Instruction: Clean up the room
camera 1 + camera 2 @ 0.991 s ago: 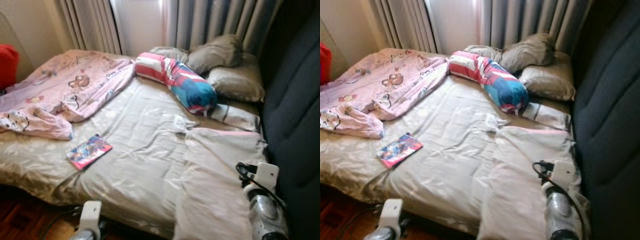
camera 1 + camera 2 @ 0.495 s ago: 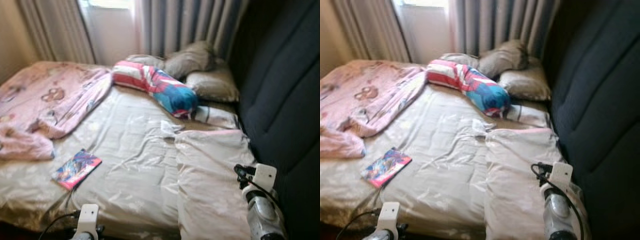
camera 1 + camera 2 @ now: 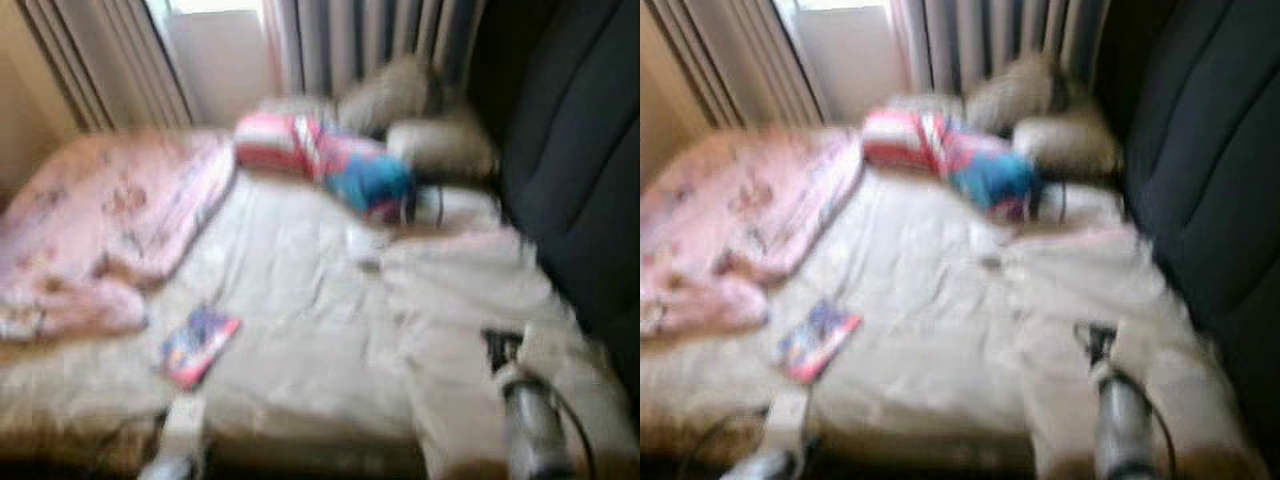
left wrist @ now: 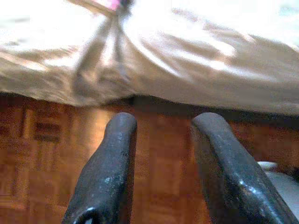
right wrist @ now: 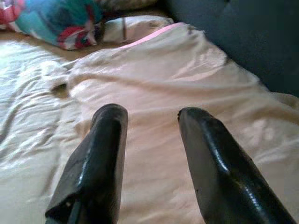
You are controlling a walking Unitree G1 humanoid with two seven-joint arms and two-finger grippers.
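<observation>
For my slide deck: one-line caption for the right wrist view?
Open right gripper hovers over a rumpled beige blanket, colourful bolster pillow beyond.

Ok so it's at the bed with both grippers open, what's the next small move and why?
Probably steady the head first, since both eye views are blurred. Then reach the left gripper, open and low by the bed edge over the wood floor, up toward the colourful book lying loose on the sheet on that side. The right gripper hovers open over the beige blanket, holding nothing.
</observation>
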